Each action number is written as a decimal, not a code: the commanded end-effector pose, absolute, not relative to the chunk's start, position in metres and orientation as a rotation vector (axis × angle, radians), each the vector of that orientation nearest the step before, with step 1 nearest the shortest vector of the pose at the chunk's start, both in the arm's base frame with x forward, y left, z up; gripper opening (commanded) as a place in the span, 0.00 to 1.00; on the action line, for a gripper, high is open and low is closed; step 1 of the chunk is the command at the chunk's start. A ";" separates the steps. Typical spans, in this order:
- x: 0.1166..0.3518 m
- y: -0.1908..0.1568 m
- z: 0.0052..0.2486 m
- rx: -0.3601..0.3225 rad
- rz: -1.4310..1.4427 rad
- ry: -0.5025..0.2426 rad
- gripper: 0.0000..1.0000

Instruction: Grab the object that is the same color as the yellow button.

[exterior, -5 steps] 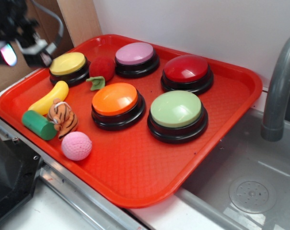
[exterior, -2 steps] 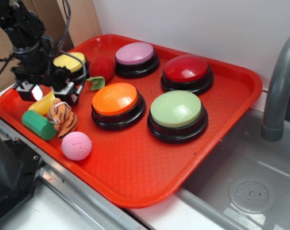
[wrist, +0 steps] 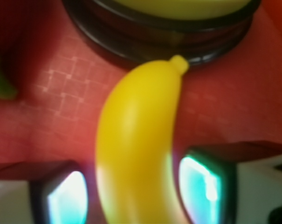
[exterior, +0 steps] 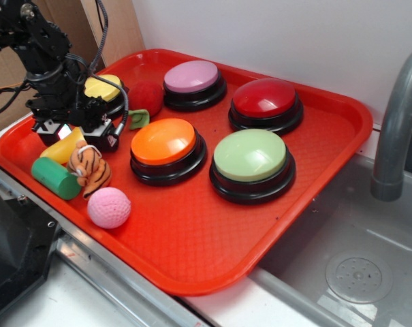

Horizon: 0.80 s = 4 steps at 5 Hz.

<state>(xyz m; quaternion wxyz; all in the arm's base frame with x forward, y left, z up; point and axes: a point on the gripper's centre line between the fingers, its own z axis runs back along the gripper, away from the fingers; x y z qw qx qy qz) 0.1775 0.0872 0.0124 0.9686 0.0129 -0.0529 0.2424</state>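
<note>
Yellow toy banana fills the wrist view, lying between two glowing fingers spread either side, stem nearly touching the yellow button. Mostly hidden under the gripper in the exterior view, beside the tiger plush; contact unclear.

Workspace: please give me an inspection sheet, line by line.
Surface: red tray, beside a sink.
Job's things: yellow toy banana on the tray, its tip near the yellow button.
Clutter: green cylinder, tiger plush, pink ball, red strawberry toy, four other buttons.
Gripper: gripper open, fingers either side of the banana.
Cables: black cable on the arm.
Surroundings: grey faucet, white wall.
</note>
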 end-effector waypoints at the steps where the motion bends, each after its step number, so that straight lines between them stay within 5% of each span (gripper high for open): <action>1: 0.185 0.084 0.051 0.027 0.441 -0.129 0.00; 2: 0.196 0.073 0.101 0.015 0.385 -0.084 0.00; 4: 0.204 0.053 0.178 -0.031 0.296 -0.169 0.00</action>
